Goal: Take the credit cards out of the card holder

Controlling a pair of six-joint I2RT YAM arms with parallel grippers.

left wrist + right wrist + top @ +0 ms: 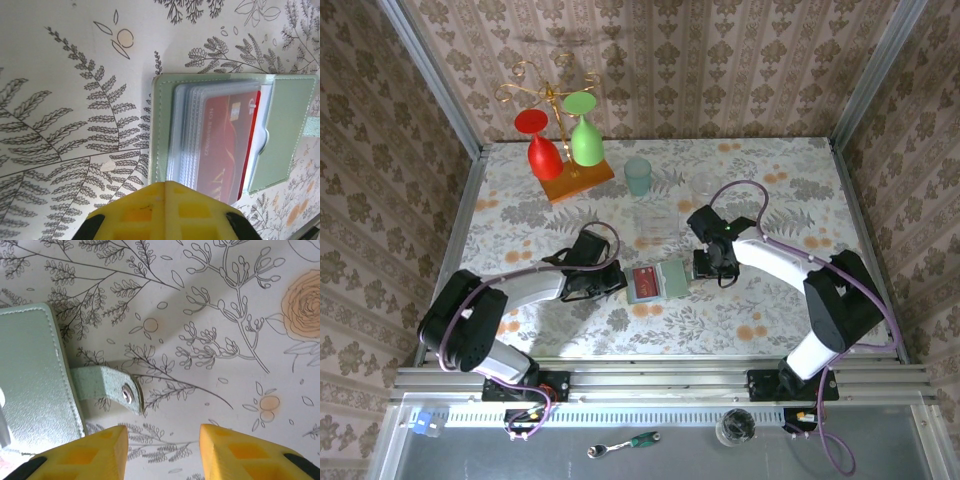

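Where the two arms reach inward across it, the table (770, 330) carries a pale floral cloth, bordered by a metal rail at the near edge and patterned walls on the other three sides.

Item: left gripper (615, 280). Yellow pads pressed together, nothing seen between them. From the left wrist, the joined tip of the left gripper (165, 187) sits at the holder's nearest edge, over the clear sleeves; whether it touches them cannot be told.

Item: right gripper (705, 268). Jaws spread, nothing between them. From the right wrist, the gap of the right gripper (164, 432) shows bare cloth.

Item: card holder (658, 281). Pale grey-green, lying open and flat between the two grippers. Its long axis runs from one set of jaws to the other, one panel toward each. The holder (285, 130) extends ahead and to the right of the left jaws. One panel (35, 375) lies ahead and to the left of the right jaws.

Item: red card (225, 140). It is lodged in the sleeves on the panel nearer the left jaws, beside the green pocket flap. Its long axis runs away from those jaws, with a short edge nearest them.

Item: closure strap (100, 386). It juts from the panel edge, just ahead of the right gripper's left finger.

Item: metal snap (127, 393), at the strap's free end.

Open room: bare cloth left of the left jaws, and ahead and right of the right jaws.
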